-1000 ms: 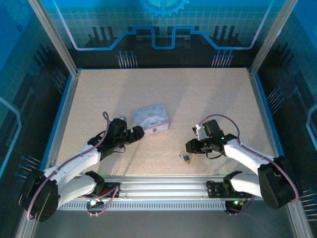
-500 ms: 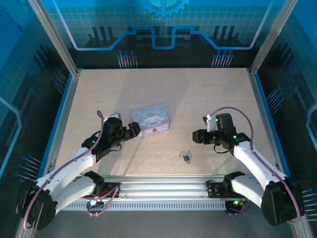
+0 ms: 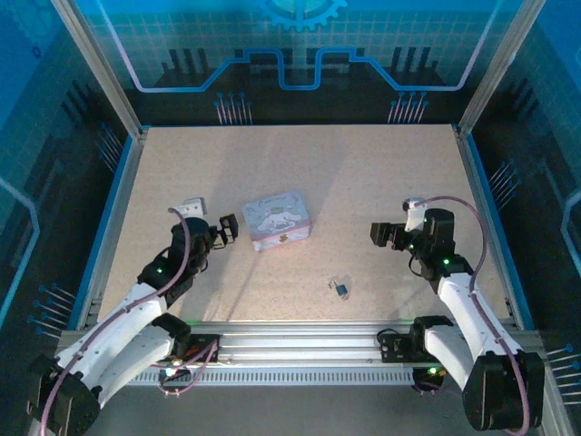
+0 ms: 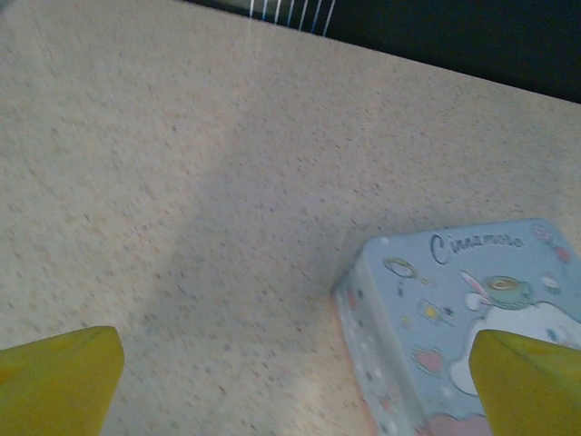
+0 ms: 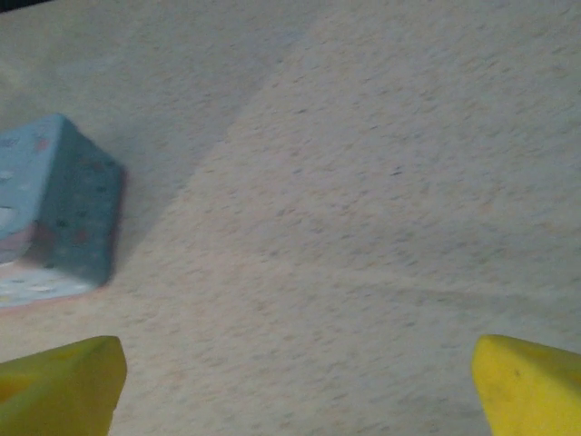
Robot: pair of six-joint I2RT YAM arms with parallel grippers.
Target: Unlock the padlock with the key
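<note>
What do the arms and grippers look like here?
The left arm and right arm have white shells, black joints, small green lights and a looping purplish cable. The left gripper and right gripper are black, with yellow fingertips.

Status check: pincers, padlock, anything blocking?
Left pincer open, empty, beside the tin. Right pincer open, empty, apart from the padlock. Padlock loose on the table; key too small to confirm. Tin sits apart from padlock.

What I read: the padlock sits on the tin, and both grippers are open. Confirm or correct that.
Not on the tin: top external shows the padlock lying on the table, apart from it, toward the near edge. The left gripper and right gripper are open.
</note>
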